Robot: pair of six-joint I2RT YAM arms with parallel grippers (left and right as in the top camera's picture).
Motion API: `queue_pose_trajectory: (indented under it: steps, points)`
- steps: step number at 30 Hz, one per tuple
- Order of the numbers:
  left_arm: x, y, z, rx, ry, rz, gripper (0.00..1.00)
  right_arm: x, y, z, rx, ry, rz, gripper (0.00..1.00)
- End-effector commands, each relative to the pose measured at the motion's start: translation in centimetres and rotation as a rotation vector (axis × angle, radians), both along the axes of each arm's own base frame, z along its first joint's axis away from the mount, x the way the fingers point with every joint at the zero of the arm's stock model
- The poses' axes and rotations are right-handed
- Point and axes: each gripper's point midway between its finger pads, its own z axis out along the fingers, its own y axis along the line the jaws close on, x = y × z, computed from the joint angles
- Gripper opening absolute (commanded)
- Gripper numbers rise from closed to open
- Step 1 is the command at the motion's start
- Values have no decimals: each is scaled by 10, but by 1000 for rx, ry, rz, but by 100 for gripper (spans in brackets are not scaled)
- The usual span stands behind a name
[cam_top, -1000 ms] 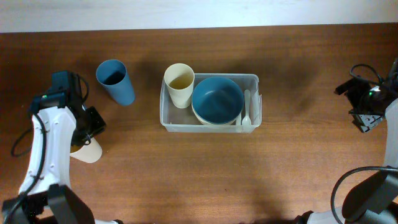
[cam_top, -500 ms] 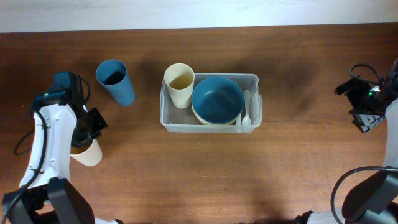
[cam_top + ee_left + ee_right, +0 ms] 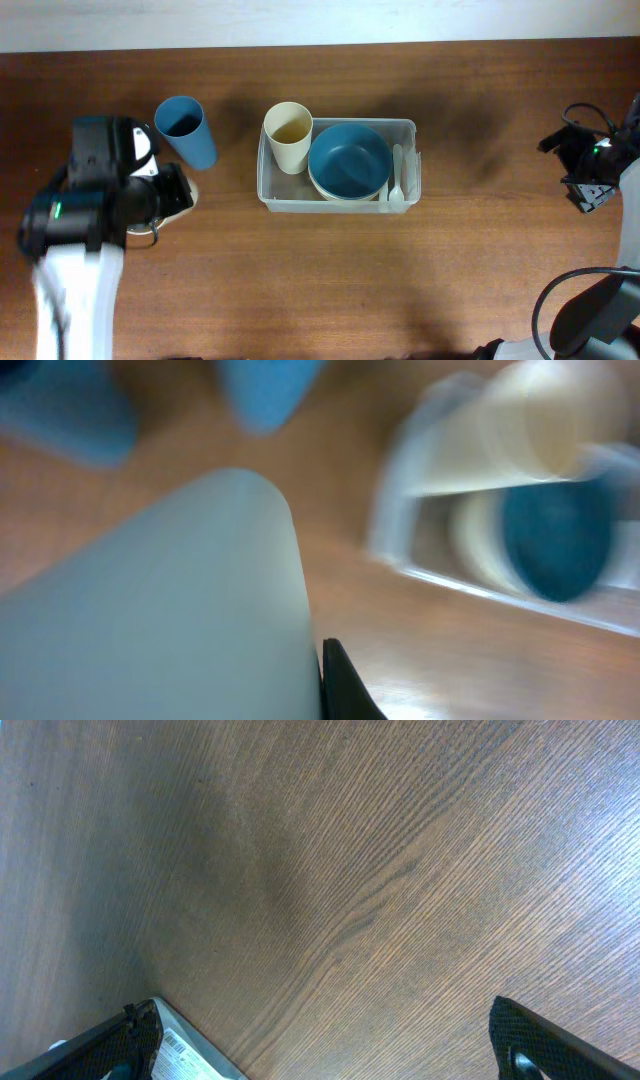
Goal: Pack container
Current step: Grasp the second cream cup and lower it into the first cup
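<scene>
1. The left jaws are clamped on a pale cup (image 3: 180,600), at the worktop's (image 3: 300,280) left side.
2. The container (image 3: 262,185) lies to their right, long axis running left to right, a blue cup (image 3: 190,135) near the path.
3. The right jaws stand apart, empty, well right of it; the left arm is nearer.

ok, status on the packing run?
Left gripper shut on cream cup, left of container. Right gripper open over table. Container holds second cream cup, blue bowl, spoon. Blue cup near the path.
</scene>
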Motion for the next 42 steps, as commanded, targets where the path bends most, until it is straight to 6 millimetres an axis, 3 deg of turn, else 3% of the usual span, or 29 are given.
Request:
queue_pose_trajectory:
  steps: [1, 6, 13, 24, 31, 37, 42]
  points:
    - [-11, -29, 53, -4, -209, -122, 2, 1, -2, 14, -15, -35, -11, 99]
    - [-5, -59, 94, 5, -414, -216, 1, 1, -2, 14, -15, -35, -11, 99]
    - [40, -98, 92, 0, -415, -298, 2, 1, -2, 14, -15, -35, -11, 99]
    - [105, -130, 133, 85, -386, -381, 2, 1, -2, 14, -15, -35, -11, 99]
    - [121, -149, 109, 113, -297, -444, 2, 1, -2, 14, -15, -35, -11, 99]
    - [117, -163, 80, 151, -202, -514, 2, 1, -2, 14, -15, -35, -11, 99]
    - [113, -159, 61, 170, -123, -520, 1, 1, -2, 14, -15, -35, -11, 99]
